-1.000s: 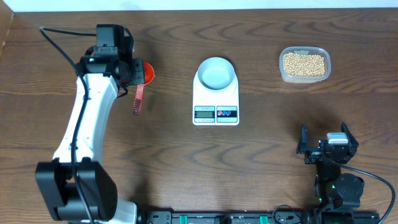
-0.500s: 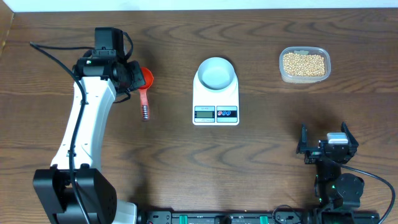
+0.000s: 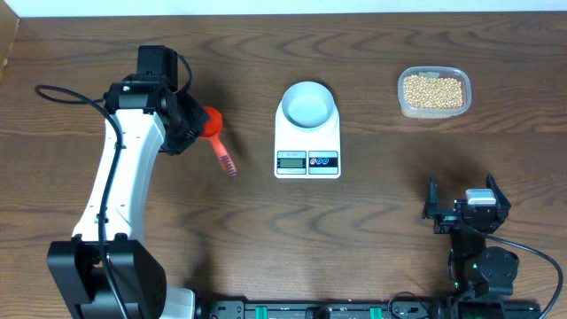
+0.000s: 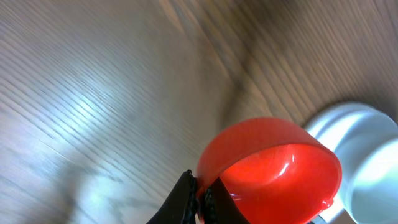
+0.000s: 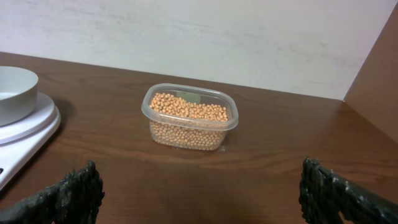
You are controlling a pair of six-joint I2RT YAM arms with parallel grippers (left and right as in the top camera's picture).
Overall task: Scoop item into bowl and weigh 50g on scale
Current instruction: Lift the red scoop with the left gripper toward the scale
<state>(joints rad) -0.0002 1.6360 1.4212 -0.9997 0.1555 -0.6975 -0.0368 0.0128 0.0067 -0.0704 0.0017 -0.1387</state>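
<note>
My left gripper [image 3: 197, 122] is shut on the rim of a red plastic scoop [image 3: 215, 131], whose handle points down-right; the scoop is empty in the left wrist view [image 4: 273, 168], with the jaws [image 4: 201, 198] pinching its edge. The white bowl [image 3: 308, 102] sits empty on the white scale [image 3: 307, 149] at the table's middle; it also shows in the left wrist view [image 4: 367, 143]. The tan beans [image 3: 432, 90] fill a clear tub [image 3: 403, 105] at the back right, also in the right wrist view [image 5: 189, 118]. My right gripper [image 3: 465, 211] is open and empty at the front right.
The scale's display and red and blue buttons [image 3: 322, 160] face the front edge. In the right wrist view the bowl [image 5: 12, 93] and scale [image 5: 25, 137] lie at the left. A black cable [image 3: 62, 89] runs from the left arm.
My left gripper has shifted toward the front with the scoop, and the scoop's handle has swung from pointing down to pointing down-right. The right arm has not moved.
</note>
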